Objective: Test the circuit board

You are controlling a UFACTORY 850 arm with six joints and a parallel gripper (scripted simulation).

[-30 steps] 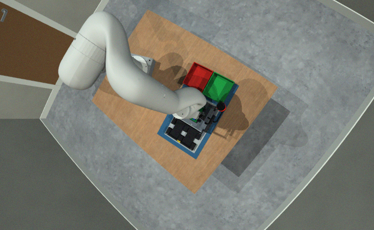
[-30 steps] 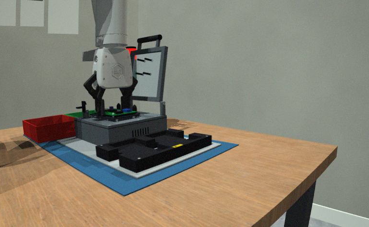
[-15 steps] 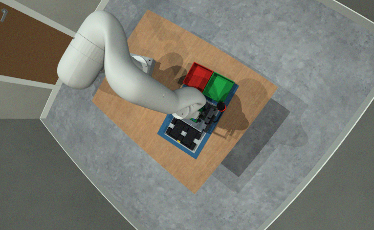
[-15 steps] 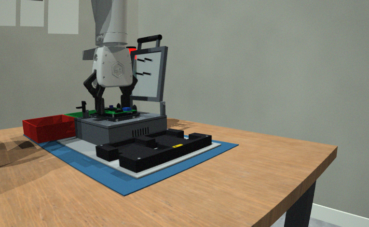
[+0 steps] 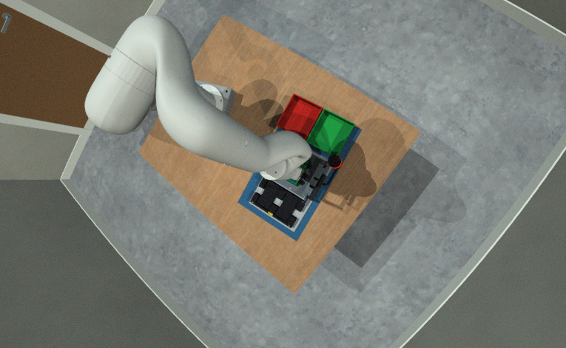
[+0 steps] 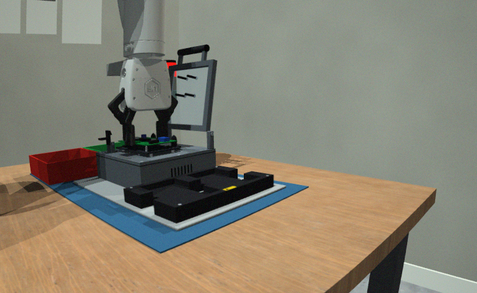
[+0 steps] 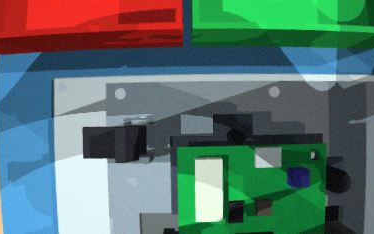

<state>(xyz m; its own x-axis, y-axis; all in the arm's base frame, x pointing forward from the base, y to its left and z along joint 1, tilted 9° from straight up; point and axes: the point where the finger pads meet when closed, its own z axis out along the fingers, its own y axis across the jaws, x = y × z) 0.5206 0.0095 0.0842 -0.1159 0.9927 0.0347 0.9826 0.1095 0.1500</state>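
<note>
The green circuit board (image 6: 169,142) (image 7: 299,215) is flat, component side up, a little above the black nest on the tester (image 6: 120,167) (image 7: 299,107). Its white connector (image 7: 209,190) is on the left in the wrist view. My gripper (image 6: 146,137) is shut on the board; the fingertips are out of the wrist view. The lid (image 6: 212,94) stands open. The hook (image 6: 108,138) (image 7: 129,143) stands at the tester's edge. The signal light (image 6: 171,66) (image 5: 334,161) shows red, partly hidden in the exterior view. The tester's pins are hidden.
The red bin (image 5: 308,101) (image 6: 65,167) (image 7: 89,42) and the green bin (image 5: 341,117) (image 6: 101,147) (image 7: 279,37) stand side by side beyond the tester. The black tray (image 5: 285,208) (image 6: 214,202) lies on the tester's other side, with no board in it.
</note>
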